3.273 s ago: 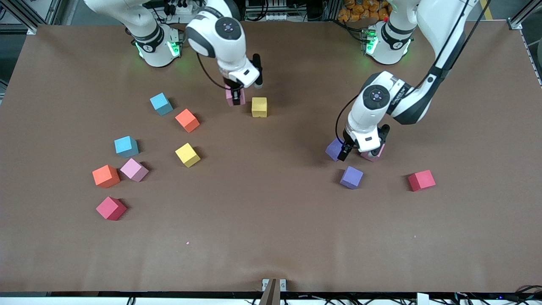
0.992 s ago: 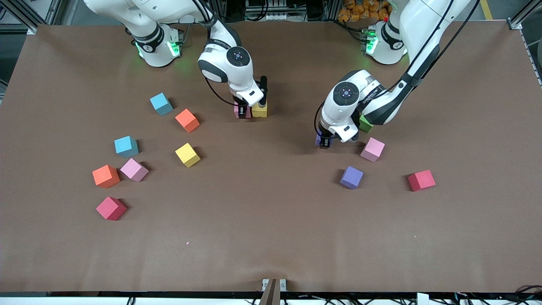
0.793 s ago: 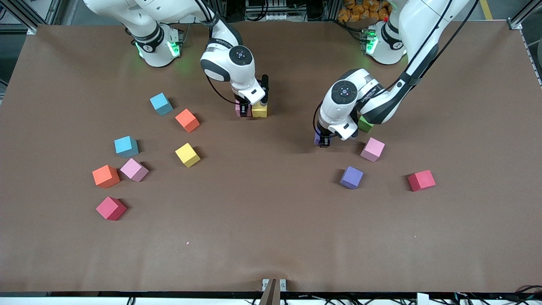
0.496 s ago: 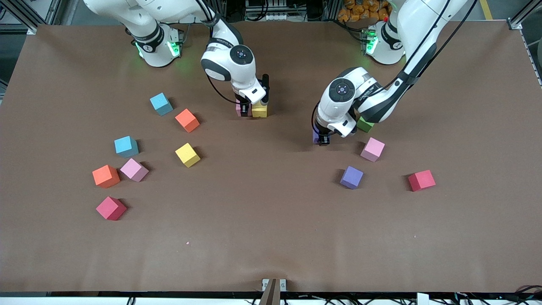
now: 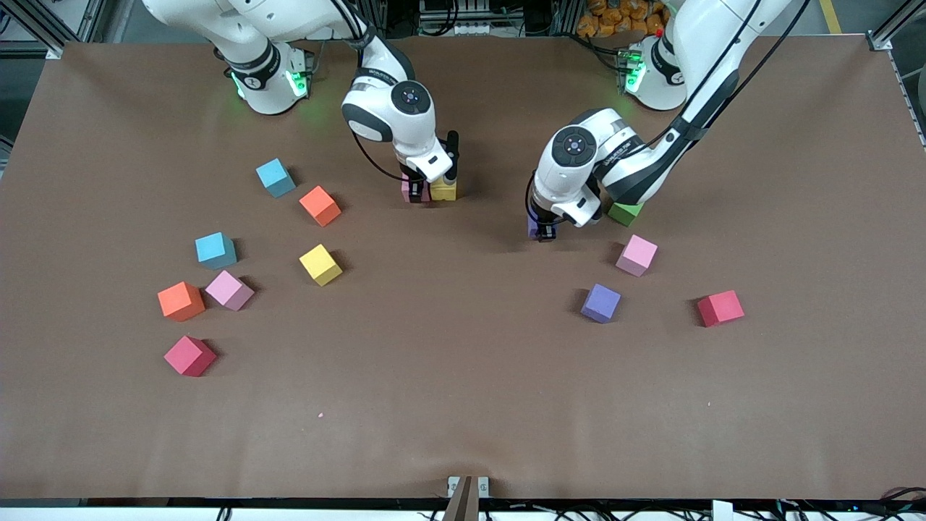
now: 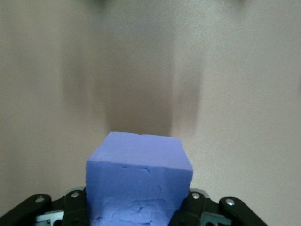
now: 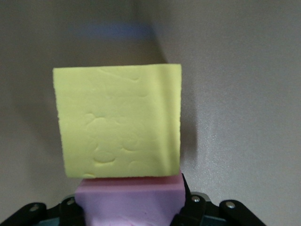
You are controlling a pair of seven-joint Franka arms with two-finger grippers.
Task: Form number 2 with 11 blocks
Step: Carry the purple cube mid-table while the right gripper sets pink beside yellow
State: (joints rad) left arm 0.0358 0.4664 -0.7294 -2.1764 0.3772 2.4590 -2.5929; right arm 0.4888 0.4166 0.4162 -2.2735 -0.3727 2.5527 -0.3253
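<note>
The right gripper (image 5: 416,192) fingers pinch the pink block (image 7: 131,202) touching the yellow block (image 5: 443,189), at twelve o'clock on the worktop (image 5: 463,376); releasing may nudge it, while the left gripper (image 5: 542,230) pinches a purple block (image 6: 138,181).

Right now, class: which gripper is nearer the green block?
Left. The left gripper, holding a purple block, is beside the green block; the right gripper is at the pink block, toward the right arm's end.

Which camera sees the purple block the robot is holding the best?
The left wrist view: the purple block sits at the bottom centre of the picture, clamped in the left gripper. In the front view only a sliver of it peeks out under that gripper. The right wrist view does not show it.
</note>
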